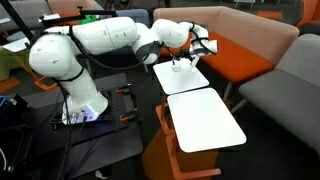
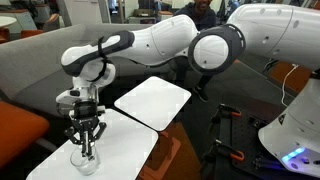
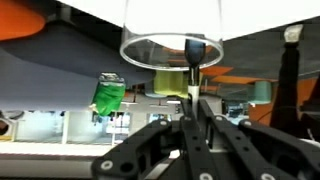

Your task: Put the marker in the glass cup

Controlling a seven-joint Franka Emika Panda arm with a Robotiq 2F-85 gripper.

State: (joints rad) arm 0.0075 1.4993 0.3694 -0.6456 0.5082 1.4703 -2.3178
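The glass cup (image 2: 83,160) stands on the nearer white tabletop (image 2: 125,150), a faint clear outline. In the wrist view its round rim (image 3: 140,48) fills the top of the picture. My gripper (image 2: 86,143) is held at a slant right over the cup, its fingers close together on the marker (image 3: 194,62). The marker is a thin stick with a dark end, which sits at the cup's rim opening. In an exterior view the gripper (image 1: 181,63) hangs over the far tabletop (image 1: 195,78); the cup is small but visible, the marker too small to make out there.
A second white tabletop (image 2: 152,101) adjoins the first; it also shows in an exterior view (image 1: 205,120). Orange and grey sofas (image 1: 245,50) surround the tables. The robot base (image 1: 80,105) stands on a dark stand with cables.
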